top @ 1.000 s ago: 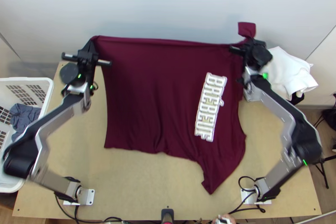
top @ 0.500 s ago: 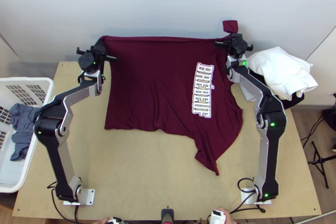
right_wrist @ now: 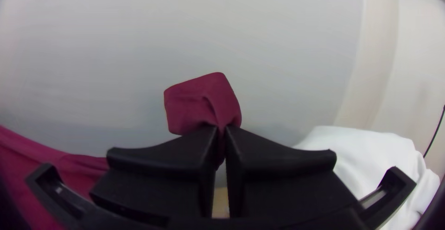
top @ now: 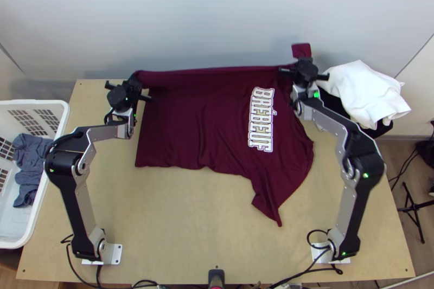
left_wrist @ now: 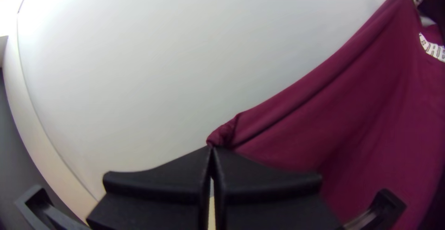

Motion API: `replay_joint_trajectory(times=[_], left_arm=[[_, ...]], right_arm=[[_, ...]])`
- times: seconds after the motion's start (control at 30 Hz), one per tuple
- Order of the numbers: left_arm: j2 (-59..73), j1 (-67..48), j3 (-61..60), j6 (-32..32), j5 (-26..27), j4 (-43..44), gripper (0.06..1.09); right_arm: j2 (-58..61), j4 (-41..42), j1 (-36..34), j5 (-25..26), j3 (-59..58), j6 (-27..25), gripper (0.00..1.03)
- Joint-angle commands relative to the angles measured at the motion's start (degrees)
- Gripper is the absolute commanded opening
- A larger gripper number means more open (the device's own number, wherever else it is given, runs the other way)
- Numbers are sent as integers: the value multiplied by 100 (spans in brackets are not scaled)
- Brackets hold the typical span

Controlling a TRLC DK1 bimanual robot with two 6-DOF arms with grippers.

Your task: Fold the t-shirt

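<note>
My left end effector [left_wrist: 211, 149] is pinched shut on a gathered corner of the t-shirt [top: 184, 121]. My right end effector [right_wrist: 222, 130] is closed on it too, with a small flap [right_wrist: 199, 101] of the cloth standing out past the fingertips; I take that for a sleeve. Between my two grips the far edge runs fairly taut, in front of the wall. From there the maroon cloth comes down and spreads over the table [top: 173, 224], its white lettering [top: 261, 120] facing up, light creases through the middle, and a loose point trailing toward the near side.

I'd call this early work: the shirt is opened out, but I see no finished fold. Left to do, as I judge it, are settling the held edge, evening out that trailing point, then the folds themselves.

Farther out, a white cloth [top: 366, 94] lies bunched at the right, and a basket [top: 38, 103] at the left holds a grey cloth [top: 32, 153].
</note>
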Motion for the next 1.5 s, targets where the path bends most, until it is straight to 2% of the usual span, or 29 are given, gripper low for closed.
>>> replay_joint_trajectory(times=[0.0, 0.2, 0.37, 0.5, 0.63, 0.8, 0.9, 0.93, 0.97, 1.0, 1.03, 1.1, 1.13, 1.2, 1.27, 1.3, 1.37, 1.47], left_arm=[[-38, 17, -436, 201, -77, 113, 10], [-82, -27, -718, 562, -235, 113, 10], [-363, -54, -1157, 570, -288, 113, 10], [-504, -71, -1456, 676, -394, 113, 10], [-644, -150, -1544, 702, -851, 43, 10], [-934, -423, -2089, 834, -886, -45, 10], [-1242, -660, -2247, 896, -1097, -432, 10], [-1426, -748, -2300, 869, -1097, -704, 10], [-1655, -818, -2300, 693, -1088, -1161, 11], [-1857, -880, -2212, 412, -1070, -1689, 21], [-2068, -906, -2062, 96, -1018, -2348, 40], [-2464, -862, -1684, -836, -622, -3736, 86], [-2622, -792, -1456, -1284, -394, -4325, 95], [-2885, -634, -1025, -1987, 134, -5371, 95], [-3219, -528, -832, -2383, 617, -5986, 95], [-3369, -493, -779, -2488, 775, -6224, 95], [-3650, -493, -718, -2646, 837, -6602, 95], [-4133, -546, -709, -2726, 960, -7296, 95]], right_arm=[[-1148, 30, 192, 528, -1645, 2, 3], [-1737, 30, 517, 783, -2744, -95, 3], [-1922, 22, 772, 1073, -3429, -236, 3], [-2115, 13, 851, 1205, -3755, -236, 3], [-2203, -31, 842, 1258, -3966, -236, 3], [-2159, -110, 886, 1249, -4212, -280, 3], [-2132, -233, 930, 1258, -4264, -288, 5], [-2194, -321, 974, 1258, -4291, -288, 24], [-2220, -400, 1018, 1258, -4308, -297, 60], [-2256, -523, 1053, 1258, -4308, -323, 91], [-2335, -673, 1106, 1249, -4300, -306, 100], [-2607, -761, 1167, 1143, -4414, -236, 99], [-2836, -805, 1211, 924, -4502, -209, 99], [-3310, -875, 1282, 467, -4686, -113, 99], [-3890, -1455, 1290, -122, -4757, 301, 99], [-4092, -1763, 1299, -360, -4739, 344, 99], [-4470, -2483, 1299, -790, -4678, 432, 99], [-4998, -3380, 1299, -1168, -4590, 476, 99]])
